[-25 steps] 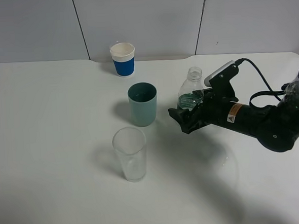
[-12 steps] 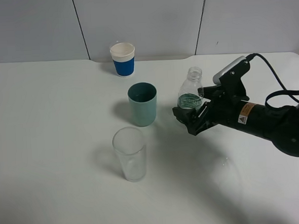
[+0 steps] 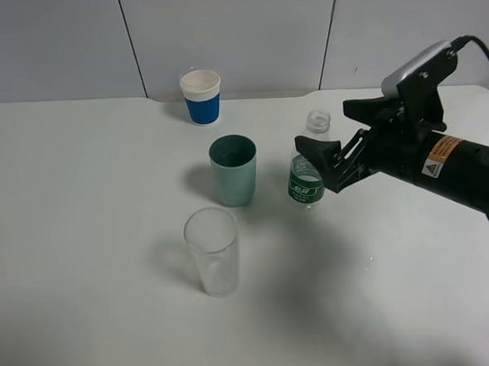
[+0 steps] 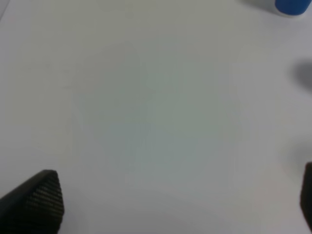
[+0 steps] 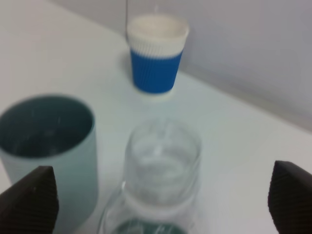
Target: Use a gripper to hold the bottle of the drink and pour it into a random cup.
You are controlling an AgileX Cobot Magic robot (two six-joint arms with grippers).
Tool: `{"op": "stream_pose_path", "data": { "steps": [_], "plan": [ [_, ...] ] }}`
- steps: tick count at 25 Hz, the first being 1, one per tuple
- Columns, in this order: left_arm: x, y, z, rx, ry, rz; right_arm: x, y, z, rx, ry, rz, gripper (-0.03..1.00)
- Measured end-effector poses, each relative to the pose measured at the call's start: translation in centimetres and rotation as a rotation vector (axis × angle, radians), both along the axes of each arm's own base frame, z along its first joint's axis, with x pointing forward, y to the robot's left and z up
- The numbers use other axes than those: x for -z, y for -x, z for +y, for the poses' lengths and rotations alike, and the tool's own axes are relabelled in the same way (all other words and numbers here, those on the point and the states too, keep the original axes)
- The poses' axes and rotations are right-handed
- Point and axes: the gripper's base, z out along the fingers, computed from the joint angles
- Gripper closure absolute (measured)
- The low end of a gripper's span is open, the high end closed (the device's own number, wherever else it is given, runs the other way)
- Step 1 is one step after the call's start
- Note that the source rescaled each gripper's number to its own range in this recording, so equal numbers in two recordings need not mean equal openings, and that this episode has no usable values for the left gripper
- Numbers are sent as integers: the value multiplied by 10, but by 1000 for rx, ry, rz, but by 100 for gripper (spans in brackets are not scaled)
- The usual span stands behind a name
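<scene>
Jaws of my right gripper [image 3: 330, 163] are standing wide open, and they are holding nothing. The bottle of the drink [image 3: 308, 173] is standing upright on the white table [image 3: 88, 201], just beside the tips of my jaws. In my right wrist view its open neck [image 5: 162, 158] is sitting between my two black fingertips [image 5: 29, 202], and neither one is touching it. The bottle is clear with a dark green label, and it has no cap on.

The teal-green cup [image 3: 233, 169] is standing near the bottle, on the side away from my right arm. It is upright and dark inside. The blue-and-white paper cup [image 3: 201, 95] is sitting farther back by the wall. The clear glass tumbler [image 3: 213, 250] is standing closer to the front, well apart from the bottle.

My left gripper [image 4: 175, 204] is hanging over a bare part of the table, with its jaws spread far apart and nothing between them.
</scene>
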Motion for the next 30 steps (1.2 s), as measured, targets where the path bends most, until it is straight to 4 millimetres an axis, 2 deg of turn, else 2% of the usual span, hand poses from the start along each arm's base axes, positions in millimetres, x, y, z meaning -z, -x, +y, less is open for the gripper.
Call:
{"op": "stream_pose_path", "data": {
  "steps": [2, 3, 9, 15, 19, 23, 26, 30],
  "plan": [
    [0, 0, 0, -1, -1, 0, -11, 3, -3, 16, -10, -24, 19],
    [0, 0, 0, -1, -1, 0, -25, 7, -6, 31, -15, -51, 19],
    [0, 0, 0, -1, -1, 0, -74, 11, -11, 68, 4, -104, 19],
    [0, 0, 0, -1, -1, 0, -121, 6, -34, 182, 87, -105, 19],
    [0, 0, 0, -1, -1, 0, -137, 6, -62, 315, 146, -37, 19],
    [0, 0, 0, -1, -1, 0, -145, 17, -89, 447, 145, 2, 19],
    [0, 0, 0, -1, -1, 0, -156, 33, -103, 531, 86, 2, 19],
    [0, 0, 0, -1, -1, 0, -170, 60, -109, 578, 38, -21, 19]
  ]
}}
